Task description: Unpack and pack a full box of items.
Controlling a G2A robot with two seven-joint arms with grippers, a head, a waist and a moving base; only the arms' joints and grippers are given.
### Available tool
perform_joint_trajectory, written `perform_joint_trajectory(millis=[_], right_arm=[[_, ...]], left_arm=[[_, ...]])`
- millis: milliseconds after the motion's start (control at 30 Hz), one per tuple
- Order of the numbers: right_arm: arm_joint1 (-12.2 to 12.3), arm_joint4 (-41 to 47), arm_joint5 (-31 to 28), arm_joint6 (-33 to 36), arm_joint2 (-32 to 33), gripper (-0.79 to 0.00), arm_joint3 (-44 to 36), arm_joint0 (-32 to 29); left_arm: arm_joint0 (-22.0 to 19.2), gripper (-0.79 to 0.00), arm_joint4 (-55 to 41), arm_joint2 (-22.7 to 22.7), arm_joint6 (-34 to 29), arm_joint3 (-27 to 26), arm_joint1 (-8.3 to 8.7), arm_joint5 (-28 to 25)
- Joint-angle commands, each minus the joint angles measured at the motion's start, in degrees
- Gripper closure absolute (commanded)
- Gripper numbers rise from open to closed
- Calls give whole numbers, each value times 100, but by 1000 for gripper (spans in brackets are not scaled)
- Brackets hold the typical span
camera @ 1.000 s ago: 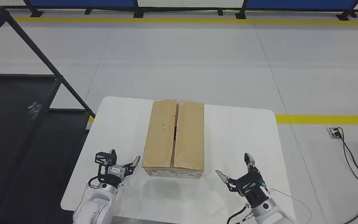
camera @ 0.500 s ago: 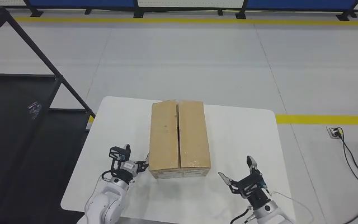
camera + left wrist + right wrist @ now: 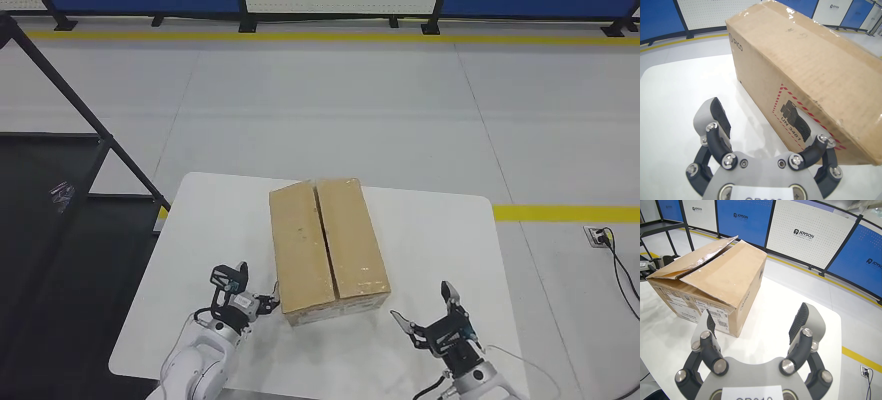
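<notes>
Cardboard box (image 3: 325, 245) sits askew at the middle of the white table (image 3: 440, 250), top flaps down, nothing unpacked yet. Near the table's front edge, left gripper (image 3: 752, 103) and right gripper (image 3: 755, 308) both gape, empty.

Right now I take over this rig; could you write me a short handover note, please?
Left gripper: open, low beside the cardboard box, one finger at its long side near the robot-side corner.
Right gripper: open, holding nothing, apart from the box, near the table edge.
Box: mid-table, slightly askew, top flaps down, one lifted a little.
Done: nothing unpacked.
Left: open flaps, unpack, repack.
</notes>
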Motion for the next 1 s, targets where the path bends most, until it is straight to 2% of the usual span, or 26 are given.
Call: perform_joint_trajectory(millis=[0,567,767,967], right_arm=[[-2,-1,-3,-22,-2,-785,-7,-29],[-31,-28,86,-36,-85,-785,-98,-265],[-50,156,213,171,-63,-785,-151,-342],[-54,379,173,129,65,-785,-164,-392]], left_arm=[[-8,-785,26,53,-40,-31,-8,-29],[-94,-785,318,651,-106,-196,-108,-183],[95,-785,480,528,-32,-217,-74,-218],[441,-785,774,273,199,-352,38,-884]])
